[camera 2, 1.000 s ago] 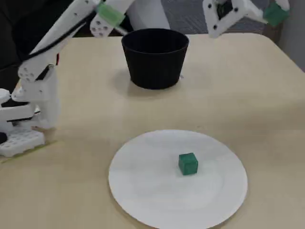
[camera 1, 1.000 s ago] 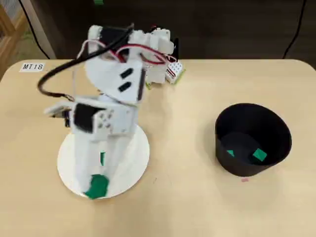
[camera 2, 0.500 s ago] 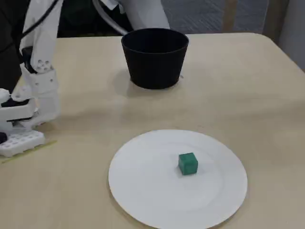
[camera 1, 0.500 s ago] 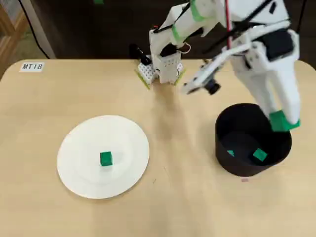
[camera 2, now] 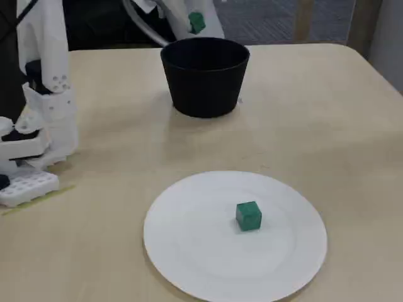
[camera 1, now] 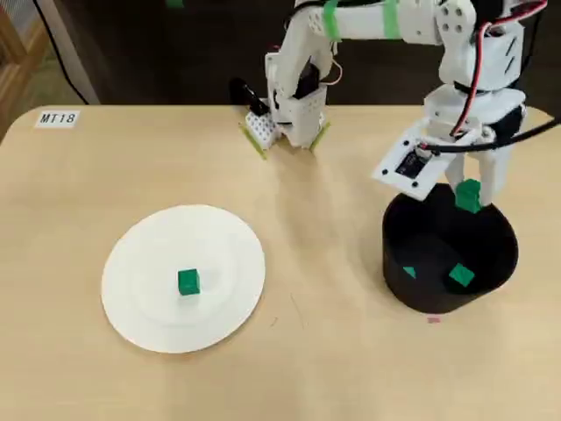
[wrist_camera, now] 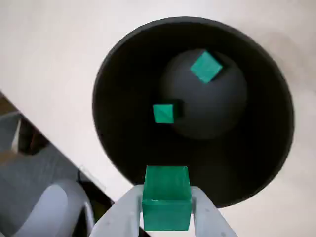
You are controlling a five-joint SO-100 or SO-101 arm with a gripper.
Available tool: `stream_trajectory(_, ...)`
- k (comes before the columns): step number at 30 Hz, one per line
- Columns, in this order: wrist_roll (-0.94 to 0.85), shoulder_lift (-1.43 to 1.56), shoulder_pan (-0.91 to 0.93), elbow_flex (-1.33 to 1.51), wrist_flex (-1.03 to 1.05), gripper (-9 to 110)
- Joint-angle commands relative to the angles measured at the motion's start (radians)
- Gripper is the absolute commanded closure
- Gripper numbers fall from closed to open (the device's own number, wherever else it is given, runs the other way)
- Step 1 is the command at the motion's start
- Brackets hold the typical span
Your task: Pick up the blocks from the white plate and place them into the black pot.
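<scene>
My gripper (camera 1: 470,196) (wrist_camera: 166,205) (camera 2: 196,22) is shut on a green block (camera 1: 469,195) (wrist_camera: 166,197) (camera 2: 196,23) and hangs above the far rim of the black pot (camera 1: 491,263) (wrist_camera: 123,74) (camera 2: 204,82). Two more green blocks (camera 1: 460,275) (camera 1: 408,272) (wrist_camera: 206,66) (wrist_camera: 163,113) lie on the pot's floor. One green block (camera 1: 188,281) (camera 2: 249,215) sits near the middle of the white plate (camera 1: 140,263) (camera 2: 189,239), far from the gripper.
The arm's white base (camera 1: 289,114) (camera 2: 38,145) is clamped at the table's back edge in the overhead view. A label reading MT18 (camera 1: 58,117) lies at the back left corner. Bare tabletop (camera 1: 324,289) separates plate and pot.
The arm swung from the plate to the pot carrying a block. In the last half second the gripper shifted to the pot's far rim. One block stays on the plate.
</scene>
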Motion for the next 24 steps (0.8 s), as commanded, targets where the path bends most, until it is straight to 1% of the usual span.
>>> stream_trajectory(1,-0.006,0.006,0.023,0.008,-0.008,104)
stream_trajectory(4,0.029,-0.011,0.034,0.011,-0.008,104)
stream_trajectory(5,0.031,-0.015,0.035,0.012,-0.008,101)
stream_trajectory(7,0.014,-0.015,0.037,0.028,-0.008,90)
stream_trajectory(9,0.006,-0.015,0.037,0.035,-0.008,83)
stream_trajectory(13,0.02,-0.008,0.048,0.038,-0.008,80)
stream_trajectory(15,0.023,0.002,0.055,0.038,-0.008,80)
stream_trajectory(16,0.031,0.005,0.058,0.038,-0.008,83)
stream_trajectory(17,0.054,0.006,0.066,0.038,-0.011,91)
stream_trajectory(18,0.094,0.008,0.08,0.038,-0.012,104)
stream_trajectory(21,0.078,0.075,0.149,0.044,-0.02,104)
stream_trajectory(24,0.052,0.146,0.291,0.044,-0.02,104)
